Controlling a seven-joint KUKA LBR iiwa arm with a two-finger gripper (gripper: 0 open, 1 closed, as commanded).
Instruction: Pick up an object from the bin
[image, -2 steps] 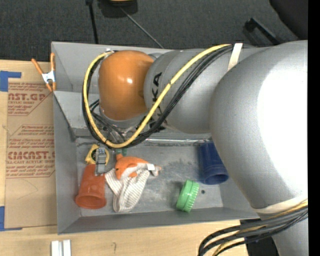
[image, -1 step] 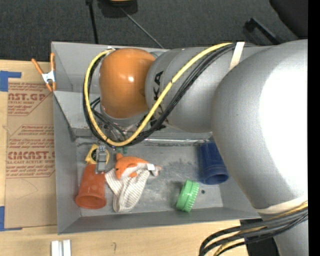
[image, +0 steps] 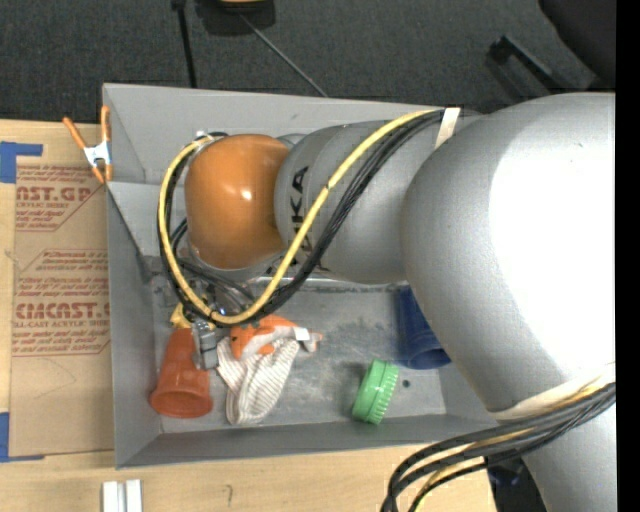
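**Orange cup lies closest to the gripper, at the bin's near-left corner**

Camera view: the Orange cup lies tipped on the floor of the bin, wide mouth toward the front wall, because nothing props it up. The gripper hangs low just above and to the right of the cup, under the arm's orange wrist cover and looped cables. You cannot tell whether the gripper is apart or together, since the wrist hides it. A white knitted glove with an orange piece at its top lies slumped just on the gripper's other side. My judgement: 1 of these 2 is the likely target. A green cap and a blue thing lie well apart to the right, partly under the arm.
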